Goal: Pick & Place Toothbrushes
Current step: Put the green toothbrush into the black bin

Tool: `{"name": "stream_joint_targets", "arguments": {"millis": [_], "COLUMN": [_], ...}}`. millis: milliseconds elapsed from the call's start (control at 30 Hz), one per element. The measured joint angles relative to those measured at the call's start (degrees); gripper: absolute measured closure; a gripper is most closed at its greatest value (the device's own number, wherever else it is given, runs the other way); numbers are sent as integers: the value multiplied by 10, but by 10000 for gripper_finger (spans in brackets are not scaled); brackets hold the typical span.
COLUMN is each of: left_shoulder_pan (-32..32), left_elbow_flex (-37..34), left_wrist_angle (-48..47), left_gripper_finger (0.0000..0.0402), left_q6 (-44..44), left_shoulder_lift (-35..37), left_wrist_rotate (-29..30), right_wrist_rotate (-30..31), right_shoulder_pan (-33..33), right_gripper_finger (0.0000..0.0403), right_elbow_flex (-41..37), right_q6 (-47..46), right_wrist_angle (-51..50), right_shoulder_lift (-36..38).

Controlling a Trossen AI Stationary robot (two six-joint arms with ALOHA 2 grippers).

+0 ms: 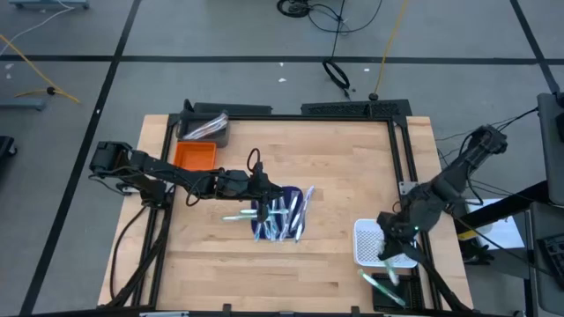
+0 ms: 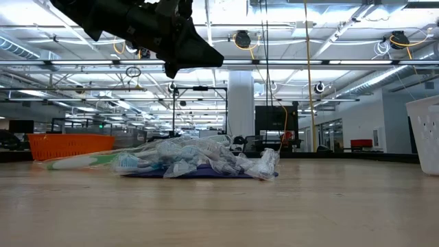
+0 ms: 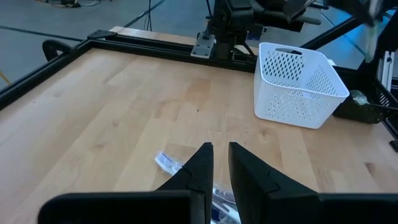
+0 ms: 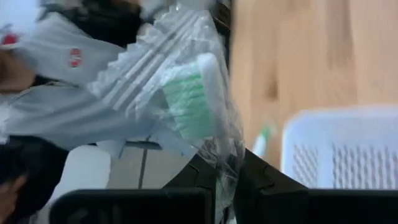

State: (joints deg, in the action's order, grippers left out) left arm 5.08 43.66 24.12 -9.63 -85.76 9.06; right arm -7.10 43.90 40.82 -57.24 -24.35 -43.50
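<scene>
Several toothbrushes in clear wrappers (image 1: 282,214) lie heaped on a dark blue mat (image 1: 261,231) at mid-table; the low view shows the heap (image 2: 199,159). My left gripper (image 1: 261,188) hovers well above the heap's left edge, fingers slightly apart, empty (image 3: 221,155). My right gripper (image 1: 388,254) is over the near side of the white basket (image 1: 377,236), shut on a wrapped green toothbrush (image 4: 186,102). Another green toothbrush (image 1: 379,283) lies just beyond the basket's near side. My right gripper pinches the wrapped green toothbrush between its two fingers, on the clear wrapper around the handle (image 4: 225,163). The bristle head (image 4: 189,99) sticks out past the fingertips, lifted clear. Which part of the handle sits between the fingers, the wrapper and fingers hide.
An orange bin (image 1: 194,157) and a dark bin (image 1: 204,129) stand at the far left corner. A black frame (image 1: 401,141) borders the wooden table. A black tray (image 3: 367,111) sits beside the basket (image 3: 295,84). Bare wood lies between the mat and the basket.
</scene>
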Motion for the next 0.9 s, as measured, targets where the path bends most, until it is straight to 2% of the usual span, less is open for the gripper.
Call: {"name": "stream_joint_targets", "arguments": {"millis": [233,500,667,900], "left_shoulder_pan": [0,-2,-2,-2], "left_elbow_flex": [0,0,0,0], "left_wrist_angle": [0,1,1,1], "left_gripper_finger": [355,355,355,355], "left_q6": [-1,-2,-2,-2], "left_shoulder_lift": [0,0,0,0], "left_wrist_rotate": [0,0,0,1], "right_wrist_rotate": [41,56,56,55], "right_shoulder_pan": [83,140,154,155], "right_gripper_finger": [392,391,376,383], "right_elbow_flex": [0,0,0,0], "right_q6": [-129,-243,-263,-274], "right_wrist_angle": [-26,-43,-59,-59], "right_shoulder_lift": [-31,-64,-84,-99]}}
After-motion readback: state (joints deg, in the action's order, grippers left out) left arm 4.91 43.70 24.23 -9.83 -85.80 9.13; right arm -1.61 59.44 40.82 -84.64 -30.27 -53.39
